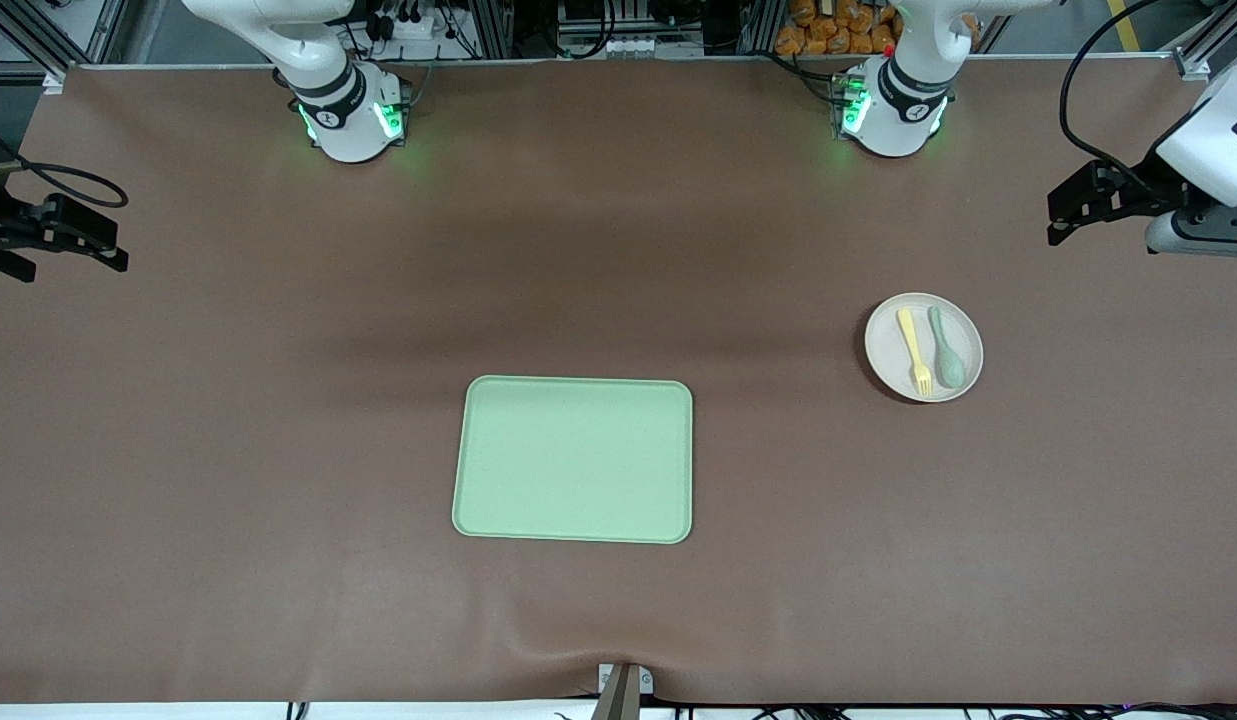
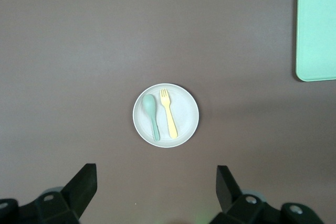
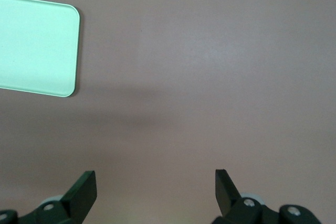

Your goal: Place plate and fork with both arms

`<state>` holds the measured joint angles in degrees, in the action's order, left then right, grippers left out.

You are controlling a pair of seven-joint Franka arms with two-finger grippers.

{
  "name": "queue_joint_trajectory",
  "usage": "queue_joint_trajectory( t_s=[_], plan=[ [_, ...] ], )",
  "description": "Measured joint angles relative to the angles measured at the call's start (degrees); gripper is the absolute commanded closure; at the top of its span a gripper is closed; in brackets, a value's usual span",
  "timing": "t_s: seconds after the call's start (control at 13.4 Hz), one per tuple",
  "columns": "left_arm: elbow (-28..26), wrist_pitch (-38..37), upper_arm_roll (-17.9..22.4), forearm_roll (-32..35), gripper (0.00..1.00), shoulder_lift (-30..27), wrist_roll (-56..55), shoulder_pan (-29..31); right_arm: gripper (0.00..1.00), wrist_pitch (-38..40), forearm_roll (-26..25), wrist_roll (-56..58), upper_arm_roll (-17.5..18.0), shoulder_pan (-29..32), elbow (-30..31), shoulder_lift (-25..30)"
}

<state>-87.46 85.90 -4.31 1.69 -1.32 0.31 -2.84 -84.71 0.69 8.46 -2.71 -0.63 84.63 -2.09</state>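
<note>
Tabletop (image 1: 228,450): brown, green tray (image 1: 573,460) lying mid-table, nothing on it. Both arms parked high at the table ends, waiting. Left gripper (image 1: 1078,205) over the left arm's end, jaws wide, nothing held; right gripper (image 1: 63,235) over the right arm's end, jaws wide, nothing held. Plate (image 1: 923,347) sits toward the left arm's end, well apart from the tray and a bit farther from the front camera than it. Left gripper is clearly the nearer one; its wrist view has the plate centred ahead of the jaws. On the plate: fork (image 1: 915,350) and spoon (image 1: 946,348) side by side, fork on the tray side. Fork's long axis runs toward the front camera, tines at the camera end.
</note>
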Motion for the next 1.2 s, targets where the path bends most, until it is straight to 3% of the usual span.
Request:
queue_joint_trajectory(
  t_s=[1.2],
  plan=[
    [0.00, 1.22, -0.24, 0.00, 0.00, 0.05, 0.00, -0.11, 0.00, 0.00, 0.00, 0.00, -0.03, 0.00, 0.00, 0.00]
  ],
)
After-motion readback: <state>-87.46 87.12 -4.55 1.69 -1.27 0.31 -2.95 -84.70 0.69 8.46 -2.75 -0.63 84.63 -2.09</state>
